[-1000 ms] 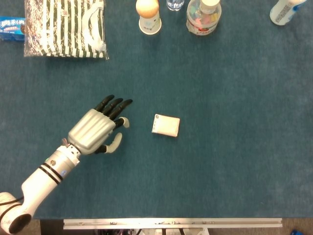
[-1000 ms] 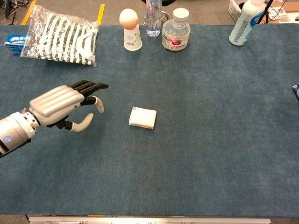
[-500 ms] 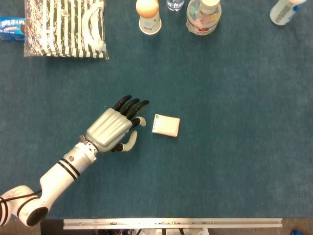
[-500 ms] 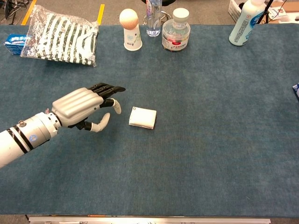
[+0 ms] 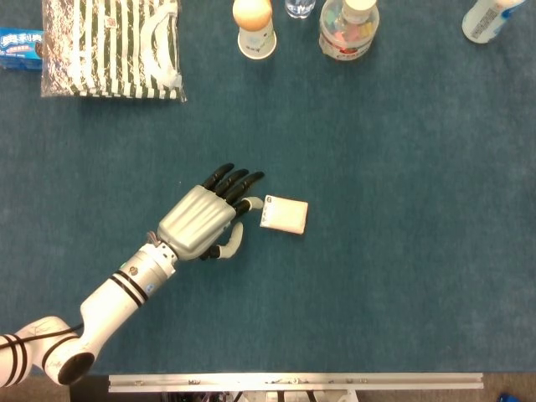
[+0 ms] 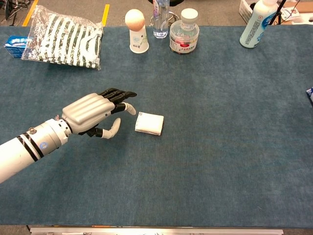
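- Beside the white packet (image 5: 284,215), my left robot hand (image 5: 203,221) hovers palm down, fingers spread, holding nothing.
- Left of that packet, fingertips (image 6: 131,109) nearly reach its edge on the table (image 6: 220,147).

Left robot hand (image 6: 95,113) (fingers apart) just beside white packet (image 6: 149,123), blue tbl (image 6: 220,147)

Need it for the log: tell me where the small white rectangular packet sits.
The small white rectangular packet lies flat mid-table in the head view, just right of the left hand fingertips.
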You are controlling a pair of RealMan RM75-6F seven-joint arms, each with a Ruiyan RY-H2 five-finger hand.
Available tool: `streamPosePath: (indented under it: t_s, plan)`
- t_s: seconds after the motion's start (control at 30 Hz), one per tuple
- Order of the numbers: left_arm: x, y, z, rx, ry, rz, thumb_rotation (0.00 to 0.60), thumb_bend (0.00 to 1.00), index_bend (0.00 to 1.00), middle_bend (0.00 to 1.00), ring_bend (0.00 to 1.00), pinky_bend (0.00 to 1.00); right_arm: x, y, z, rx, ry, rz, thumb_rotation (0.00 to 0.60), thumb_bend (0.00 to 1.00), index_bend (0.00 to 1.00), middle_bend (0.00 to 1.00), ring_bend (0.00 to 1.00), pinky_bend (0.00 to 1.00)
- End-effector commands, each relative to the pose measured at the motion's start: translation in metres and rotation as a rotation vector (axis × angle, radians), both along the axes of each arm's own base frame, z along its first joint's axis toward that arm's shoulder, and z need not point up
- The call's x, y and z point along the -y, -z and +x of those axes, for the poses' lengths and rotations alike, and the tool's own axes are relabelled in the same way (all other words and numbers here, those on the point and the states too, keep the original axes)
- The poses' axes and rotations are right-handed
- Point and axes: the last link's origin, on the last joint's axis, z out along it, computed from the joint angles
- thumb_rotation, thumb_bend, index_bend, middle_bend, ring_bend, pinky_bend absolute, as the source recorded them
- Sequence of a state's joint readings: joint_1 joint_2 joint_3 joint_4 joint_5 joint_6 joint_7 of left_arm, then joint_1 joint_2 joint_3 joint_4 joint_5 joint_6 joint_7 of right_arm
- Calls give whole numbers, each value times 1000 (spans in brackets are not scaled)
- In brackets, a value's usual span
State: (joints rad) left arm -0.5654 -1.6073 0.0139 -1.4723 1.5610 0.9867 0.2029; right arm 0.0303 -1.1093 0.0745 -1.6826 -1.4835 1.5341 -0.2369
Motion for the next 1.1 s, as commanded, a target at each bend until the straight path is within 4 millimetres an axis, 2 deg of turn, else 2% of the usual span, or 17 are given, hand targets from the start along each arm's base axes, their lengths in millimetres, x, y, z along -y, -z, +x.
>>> streamPosePath:
  t_s: [0.03,0.5,0.83,1.1]
  plan:
    - [1,3,1,0,2,-7,288,701,220,0,0,0,0,0,0,1,0,0,600,224,593,557,415,447]
    - [11,21,7,2,16,-53,302,701,216,0,0,0,0,0,0,3,0,0,600,224,592,557,415,447]
    - [16,32,-5,-47,-4,-81,314,701,217,0,0,0,1,-2,1,9,-3,-6,600,225,593,557,415,447]
    - [16,26,4,6,-18,-87,321,701,217,0,0,0,1,-2,0,7,1,-8,600,225,592,557,415,447]
